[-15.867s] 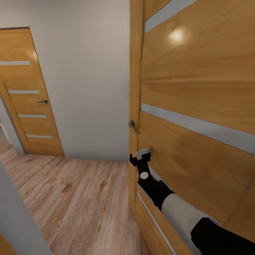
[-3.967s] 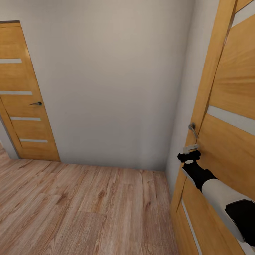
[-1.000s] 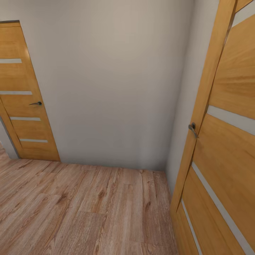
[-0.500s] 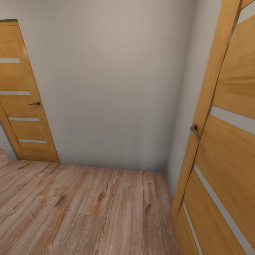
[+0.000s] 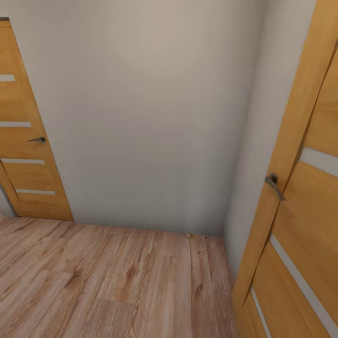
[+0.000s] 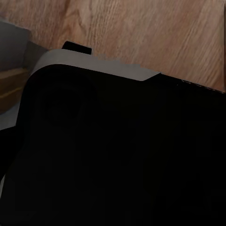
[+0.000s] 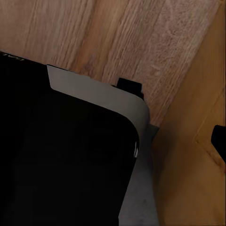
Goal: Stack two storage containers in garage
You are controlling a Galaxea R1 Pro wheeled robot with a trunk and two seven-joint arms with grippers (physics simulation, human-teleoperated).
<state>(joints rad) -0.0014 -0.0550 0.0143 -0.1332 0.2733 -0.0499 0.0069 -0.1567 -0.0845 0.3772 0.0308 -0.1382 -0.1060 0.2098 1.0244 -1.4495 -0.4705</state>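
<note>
Head view puts the open door [image 5: 300, 225] close on my right, its handle [image 5: 273, 184] jutting out; farther off stand the wall [image 5: 150, 117] and another door [image 5: 23, 155]. No containers visible; tool state untellable. I risk clipping that door.

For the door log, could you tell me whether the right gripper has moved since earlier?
Yes. The right gripper has drawn back from the door handle it was beside earlier; its camera now faces the wood floor.

Both doors (left [image 5: 23, 141], right [image 5: 300, 211]) are cut off by the frame's edges.
</note>
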